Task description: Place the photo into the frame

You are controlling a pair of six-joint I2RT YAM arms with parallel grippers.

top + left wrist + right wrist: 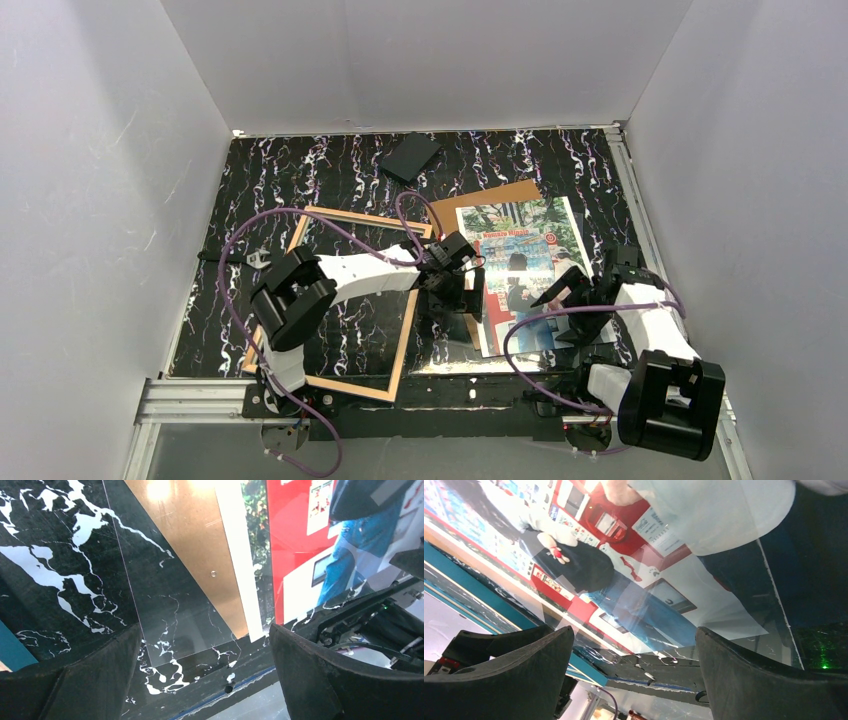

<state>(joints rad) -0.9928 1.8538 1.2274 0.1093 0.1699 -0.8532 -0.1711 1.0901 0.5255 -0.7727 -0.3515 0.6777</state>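
— Where is the large paper print of people at red-and-white vending machines (520, 262)?
— Face up on the right of the black marbled table (300, 170), lying on a plain brown backing board (510, 193), with a clear sheet (185, 615) over its near-left part.
— And the thin tan wooden rectangular frame (360, 216)?
— Flat on the left, near the print, marble showing through it.
— The left gripper (204, 630)?
— Fingers spread wide, nothing between them, above the clear sheet between frame and print.
— The right gripper (634, 630)?
— Also spread and empty, over the print's near-right part
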